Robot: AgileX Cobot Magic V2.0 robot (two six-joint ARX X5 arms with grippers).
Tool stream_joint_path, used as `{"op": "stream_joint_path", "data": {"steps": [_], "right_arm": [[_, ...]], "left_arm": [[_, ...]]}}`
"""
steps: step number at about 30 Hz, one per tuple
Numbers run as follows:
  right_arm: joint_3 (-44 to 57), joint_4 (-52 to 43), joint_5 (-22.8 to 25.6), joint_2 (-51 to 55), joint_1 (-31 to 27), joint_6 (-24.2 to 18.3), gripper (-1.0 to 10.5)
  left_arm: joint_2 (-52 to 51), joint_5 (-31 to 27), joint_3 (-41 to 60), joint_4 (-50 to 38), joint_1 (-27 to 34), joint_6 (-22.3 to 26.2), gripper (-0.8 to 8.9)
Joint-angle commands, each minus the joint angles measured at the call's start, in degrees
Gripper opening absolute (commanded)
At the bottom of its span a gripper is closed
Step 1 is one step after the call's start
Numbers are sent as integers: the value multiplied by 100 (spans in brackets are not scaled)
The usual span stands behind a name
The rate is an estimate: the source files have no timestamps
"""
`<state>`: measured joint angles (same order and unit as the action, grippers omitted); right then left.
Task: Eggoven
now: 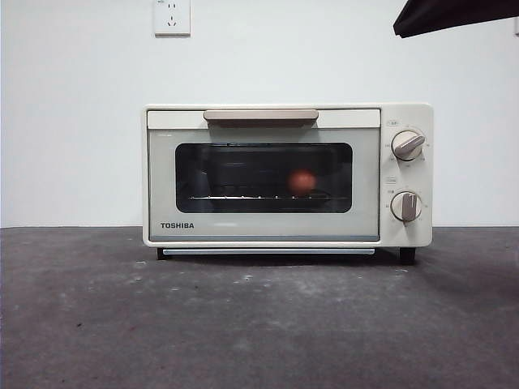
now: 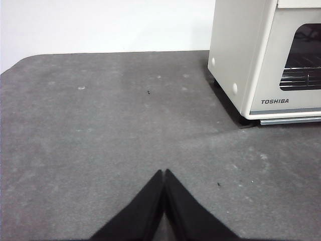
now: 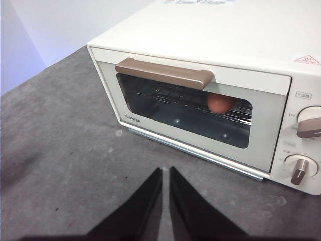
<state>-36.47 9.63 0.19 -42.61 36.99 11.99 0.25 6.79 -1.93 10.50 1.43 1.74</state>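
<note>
Sitting on the rack behind the closed door of the toaster oven [image 3: 200, 95], one egg [image 3: 220, 103], well apart from the clenched right gripper [image 3: 165, 175]. Clenched too, left gripper [image 2: 164, 175], off to the left of the oven. One oven, two knobs [image 1: 407, 146]

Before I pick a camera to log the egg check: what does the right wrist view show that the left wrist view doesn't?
Only the right wrist view shows the egg on the rack, the door handle, both knobs and the shut right gripper. Only the left wrist view shows the oven's side panel and the shut left gripper. Both show the closed oven and dark table.
</note>
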Motion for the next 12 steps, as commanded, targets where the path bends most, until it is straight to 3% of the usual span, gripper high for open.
{"op": "stream_joint_path", "data": {"steps": [1, 3, 8, 12], "right_arm": [[-20, -42, 254, 245, -168, -269, 4], [26, -46, 317, 466, -472, -415, 4], [505, -66, -289, 1141, -1624, -525, 4], [1073, -203, -313, 1851, -2542, -688, 4]], "left_arm": [[-9, 15, 81, 155, 11, -57, 8], [-9, 15, 81, 157, 11, -57, 8], [-9, 15, 81, 155, 11, -57, 7], [-7, 15, 81, 155, 11, -57, 8]]}}
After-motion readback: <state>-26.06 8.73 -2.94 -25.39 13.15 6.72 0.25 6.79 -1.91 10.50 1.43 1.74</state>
